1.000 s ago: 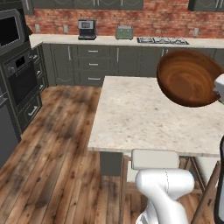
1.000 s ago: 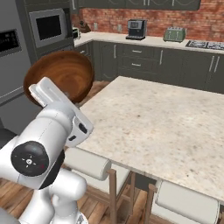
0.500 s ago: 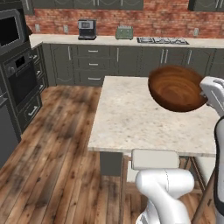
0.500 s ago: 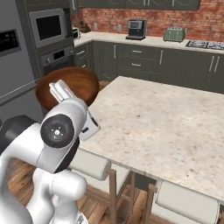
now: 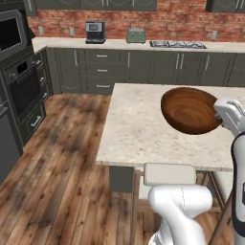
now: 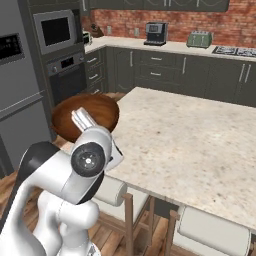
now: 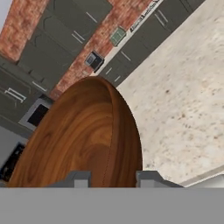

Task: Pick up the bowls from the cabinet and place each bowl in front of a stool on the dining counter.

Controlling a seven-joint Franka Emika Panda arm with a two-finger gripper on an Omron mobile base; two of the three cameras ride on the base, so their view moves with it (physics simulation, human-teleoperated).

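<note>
above the near edge of the counter [image 5: 143, 129], a brown bowl [image 5: 190, 111] hangs clear of the stone top, its hollow tilted toward 10 o'clock in the left base view. the gripper [image 7: 113, 178] has closed narrowly on the bowl's rim, one finger [image 7: 76, 179] inside the wall and the other outside, as the hand view shows at 6 o'clock. from the right base view the bowl [image 6: 86, 118] sits at 9 o'clock, behind the white wrist, beside the counter's [image 6: 185, 145] left corner. two pale stools [image 6: 212, 234] stand under the counter's near edge at 6 o'clock. far counter at 12 o'clock: coffee machine [image 5: 95, 32] and green toaster [image 5: 136, 35].
</note>
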